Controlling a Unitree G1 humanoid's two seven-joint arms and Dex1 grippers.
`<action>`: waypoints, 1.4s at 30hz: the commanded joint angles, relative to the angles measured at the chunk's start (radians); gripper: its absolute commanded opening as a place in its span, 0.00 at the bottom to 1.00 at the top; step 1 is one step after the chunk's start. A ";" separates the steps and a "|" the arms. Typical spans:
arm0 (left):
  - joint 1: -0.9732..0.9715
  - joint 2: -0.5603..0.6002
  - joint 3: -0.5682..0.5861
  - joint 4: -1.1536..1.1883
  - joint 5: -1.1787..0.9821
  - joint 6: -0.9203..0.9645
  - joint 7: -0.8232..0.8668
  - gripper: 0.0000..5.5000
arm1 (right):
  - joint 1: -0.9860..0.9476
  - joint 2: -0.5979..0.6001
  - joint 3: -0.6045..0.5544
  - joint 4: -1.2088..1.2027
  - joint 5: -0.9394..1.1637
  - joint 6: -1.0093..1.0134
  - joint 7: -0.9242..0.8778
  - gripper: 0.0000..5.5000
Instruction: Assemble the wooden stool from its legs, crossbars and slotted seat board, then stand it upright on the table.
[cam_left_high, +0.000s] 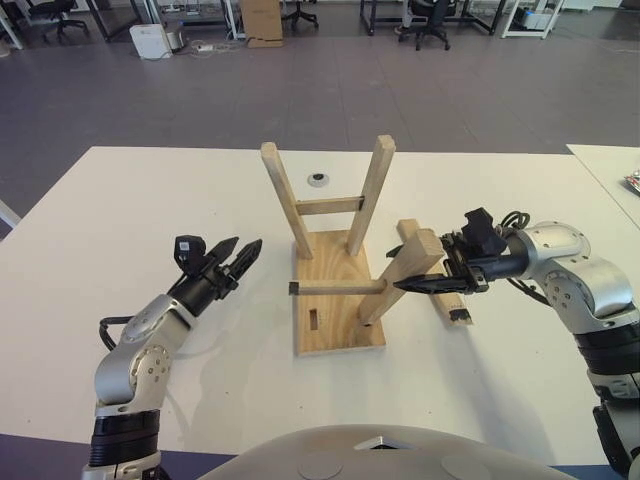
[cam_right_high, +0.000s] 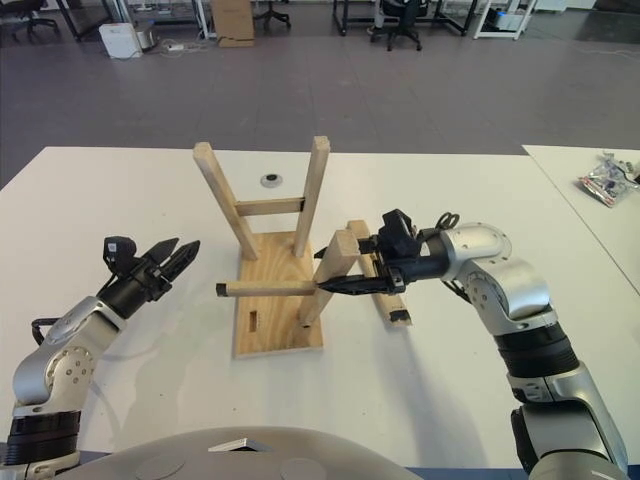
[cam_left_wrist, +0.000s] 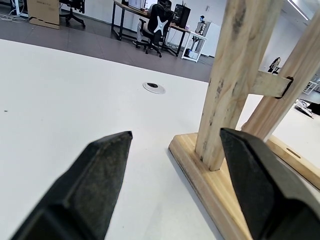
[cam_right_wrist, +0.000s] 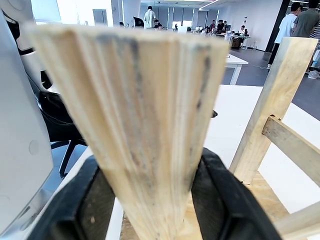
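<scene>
Right claw: the right claw is clamped on the slanted leg, with a finger pressed to each side about midway up the wood.
Slanted leg: it leans out to the right, and its lower end meets the seat board near the right edge.
Lower crossbar: the lower crossbar sticks out level from the slanted leg, across the board to the left.
Left claw: the left claw is part open and holds nothing. It hangs over the table left of the board, tips aimed at it but apart from it.
Seat board: it lies flat at mid-table.
Standing legs: the left standing leg and right standing leg rise from the far end, joined by the upper crossbar.
Loose leg: the loose leg lies on the table just right of the board, under the right claw.
</scene>
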 joint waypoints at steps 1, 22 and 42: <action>0.011 -0.016 0.001 -0.014 0.012 -0.007 0.014 0.59 | 0.091 -0.008 0.114 0.089 -0.193 0.084 -0.129 0.38; 0.125 -0.086 -0.001 -0.010 0.077 -0.072 0.054 0.59 | 0.177 0.127 -0.100 0.056 -0.423 0.267 -0.747 0.67; -0.062 0.019 0.164 -0.009 -0.019 -0.045 0.056 0.59 | 0.027 0.348 -0.482 0.018 -0.241 0.442 -1.047 0.37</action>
